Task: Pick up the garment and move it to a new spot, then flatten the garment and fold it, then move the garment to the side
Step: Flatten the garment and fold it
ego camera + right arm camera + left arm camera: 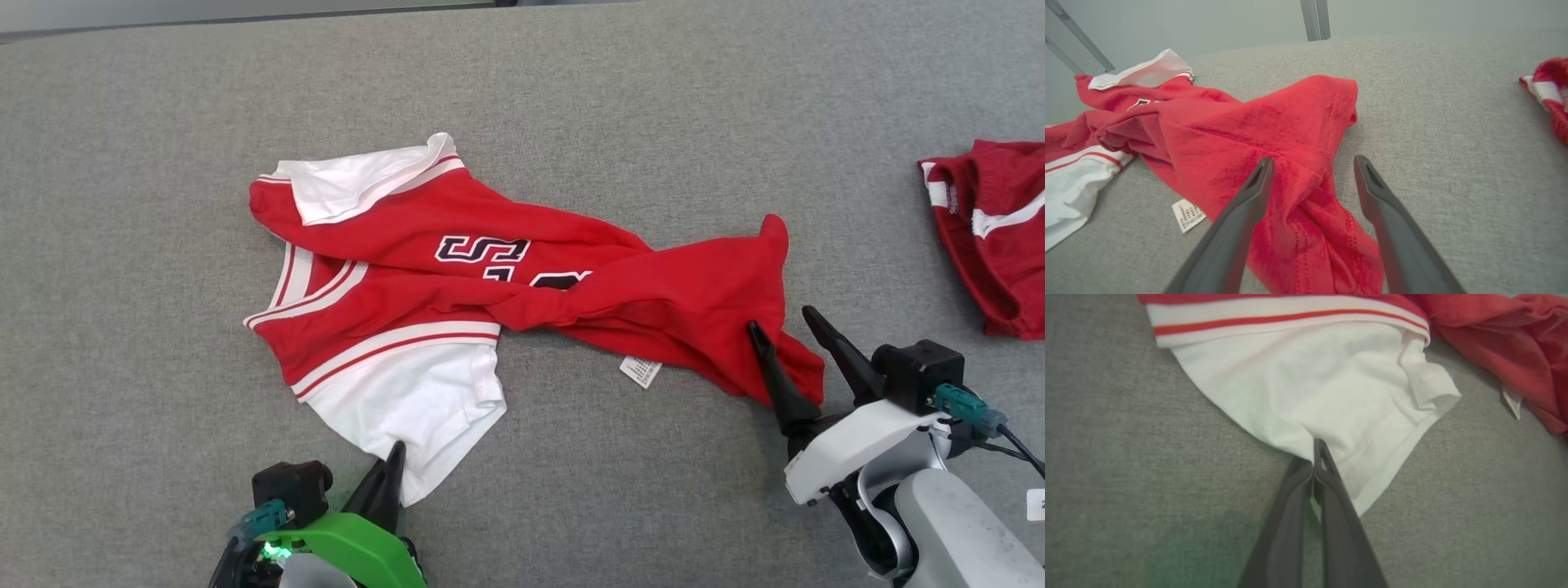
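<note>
On coarse grey fabric [147, 147], twisted red-white jersey [408, 220]

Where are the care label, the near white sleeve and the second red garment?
care label [641, 371]: head view, middle of the tag.
near white sleeve [1331, 396]: left wrist view, flat middle of the sleeve.
second red garment [980, 269]: head view, its red body.
</note>
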{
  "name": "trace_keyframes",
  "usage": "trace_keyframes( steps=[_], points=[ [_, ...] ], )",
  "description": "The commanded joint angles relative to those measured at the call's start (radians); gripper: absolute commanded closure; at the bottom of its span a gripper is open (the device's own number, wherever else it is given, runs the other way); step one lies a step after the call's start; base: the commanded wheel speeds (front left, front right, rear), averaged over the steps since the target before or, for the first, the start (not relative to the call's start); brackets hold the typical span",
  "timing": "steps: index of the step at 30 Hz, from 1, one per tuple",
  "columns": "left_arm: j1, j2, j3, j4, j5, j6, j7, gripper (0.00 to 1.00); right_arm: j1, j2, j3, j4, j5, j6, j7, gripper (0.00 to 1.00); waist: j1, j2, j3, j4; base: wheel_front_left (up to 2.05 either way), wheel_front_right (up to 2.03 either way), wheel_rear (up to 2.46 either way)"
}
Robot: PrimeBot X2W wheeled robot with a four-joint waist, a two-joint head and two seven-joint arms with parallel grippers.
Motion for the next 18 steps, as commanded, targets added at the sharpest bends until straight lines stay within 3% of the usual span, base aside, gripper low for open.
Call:
trace_keyframes(
  steps=[1,3,5,11,18],
  points=[
    [-0.013,0.000,-0.003,0.010,0.000,-0.004,-0.003,1.00,-0.013,-0.009,0.011,0.016,0.007,-0.001,-0.001,0.00,0.0000,0.0000,0.005,0.008,0.00,0.00,0.00],
    [-0.020,-0.001,-0.006,0.013,0.005,-0.004,-0.006,1.00,-0.032,-0.012,0.035,0.051,0.029,-0.001,-0.010,0.00,0.0000,0.0000,0.010,0.015,0.00,0.00,0.00],
    [-0.027,0.000,-0.007,0.015,0.011,-0.004,-0.013,1.00,-0.048,-0.019,0.052,0.077,0.043,-0.001,-0.020,0.98,0.0000,0.0000,0.014,0.019,0.00,0.00,0.00],
    [-0.046,0.013,-0.002,-0.008,0.032,-0.005,-0.057,1.00,-0.069,-0.050,0.056,0.085,0.071,-0.001,-0.071,1.00,0.0000,0.0000,0.020,0.020,0.00,0.00,0.00],
    [-0.116,0.045,0.028,-0.126,0.076,0.000,-0.134,1.00,-0.095,-0.082,-0.005,-0.014,0.031,-0.001,-0.098,1.00,0.0000,0.0000,0.009,0.004,0.00,0.00,0.00]
  ],
)
